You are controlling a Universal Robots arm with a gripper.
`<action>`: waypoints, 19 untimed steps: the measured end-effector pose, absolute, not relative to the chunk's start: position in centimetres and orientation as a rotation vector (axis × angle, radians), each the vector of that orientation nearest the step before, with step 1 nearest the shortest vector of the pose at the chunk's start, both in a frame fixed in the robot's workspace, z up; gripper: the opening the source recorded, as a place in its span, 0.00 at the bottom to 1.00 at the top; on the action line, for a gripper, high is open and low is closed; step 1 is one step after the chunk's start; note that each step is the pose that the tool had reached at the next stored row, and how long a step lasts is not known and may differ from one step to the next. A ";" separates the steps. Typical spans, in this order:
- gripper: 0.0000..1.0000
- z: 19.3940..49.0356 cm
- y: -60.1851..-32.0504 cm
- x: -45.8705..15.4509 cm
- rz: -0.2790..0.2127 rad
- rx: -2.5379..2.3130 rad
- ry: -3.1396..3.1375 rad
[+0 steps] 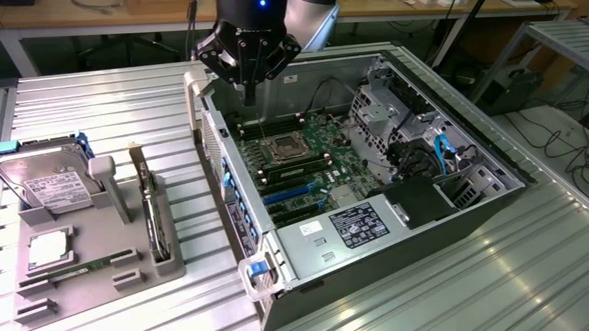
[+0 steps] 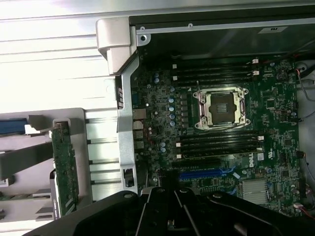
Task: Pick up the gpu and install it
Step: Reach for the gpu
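gripper: clenched, empty, above case
gpu: on edge in rack, untouched
progress: none; pick-up and install both left

This looks like a robotics lab or electronics workshop. An opened desktop computer case lies on a ribbed aluminium bench, with a grey fixture holding loose computer parts beside it. A robot's end effector hangs above, and behind are wooden desks and cables trailing on the floor.
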State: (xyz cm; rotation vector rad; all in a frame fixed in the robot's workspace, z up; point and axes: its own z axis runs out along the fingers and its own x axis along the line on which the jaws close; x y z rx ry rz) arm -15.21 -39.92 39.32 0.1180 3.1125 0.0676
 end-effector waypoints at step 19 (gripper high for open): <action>0.11 39.3 -40.0 -16.0 0.068 0.118 3.112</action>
